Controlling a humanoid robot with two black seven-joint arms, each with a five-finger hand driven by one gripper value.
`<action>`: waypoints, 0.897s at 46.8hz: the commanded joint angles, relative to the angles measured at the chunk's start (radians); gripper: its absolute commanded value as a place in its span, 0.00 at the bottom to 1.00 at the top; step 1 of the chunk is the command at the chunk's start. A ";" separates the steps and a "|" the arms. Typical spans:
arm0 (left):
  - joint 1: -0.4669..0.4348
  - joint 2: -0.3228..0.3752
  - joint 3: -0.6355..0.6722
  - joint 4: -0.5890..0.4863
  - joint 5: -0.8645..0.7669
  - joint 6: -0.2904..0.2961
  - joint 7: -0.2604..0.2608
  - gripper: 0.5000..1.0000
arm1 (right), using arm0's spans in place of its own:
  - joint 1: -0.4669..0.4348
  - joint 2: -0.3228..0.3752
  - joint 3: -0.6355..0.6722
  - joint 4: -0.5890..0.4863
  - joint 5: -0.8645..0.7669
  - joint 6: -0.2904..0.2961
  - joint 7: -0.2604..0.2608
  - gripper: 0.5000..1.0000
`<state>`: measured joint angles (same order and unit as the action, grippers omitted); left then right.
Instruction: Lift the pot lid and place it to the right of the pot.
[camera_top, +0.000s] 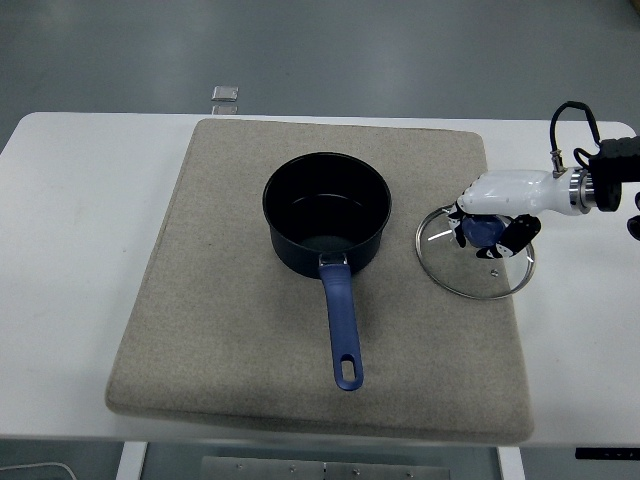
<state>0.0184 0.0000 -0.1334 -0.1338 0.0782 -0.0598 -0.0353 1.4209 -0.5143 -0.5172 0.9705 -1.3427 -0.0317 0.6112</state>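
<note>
- At the right side of the mat, the right robot hand reaches in from the picture's right edge, its white back turned up and its dark fingers curled around the blue knob of the glass lid.
- The glass lid lies on the mat's right part, to the right of the pot and apart from it; its metal rim reaches past the mat's right edge.
- The pot, dark blue and uncovered, stands near the mat's middle, its blue handle pointing toward the table's near edge.
- The grey mat covers most of the white table.
- Beyond the table's far edge, a small square object lies on the floor.
</note>
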 joint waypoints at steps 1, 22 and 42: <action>0.000 0.000 0.000 -0.001 0.000 0.000 0.000 1.00 | 0.003 -0.001 0.000 -0.001 0.014 0.007 0.000 0.31; 0.000 0.000 0.000 0.000 0.000 0.000 0.000 1.00 | 0.013 -0.003 0.006 -0.021 0.097 0.016 0.000 0.70; 0.000 0.000 0.000 0.000 0.000 0.000 0.000 1.00 | 0.012 -0.001 0.088 -0.006 0.106 0.052 0.000 0.77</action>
<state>0.0182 0.0000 -0.1334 -0.1346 0.0782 -0.0598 -0.0352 1.4341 -0.5164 -0.4307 0.9649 -1.2363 0.0191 0.6108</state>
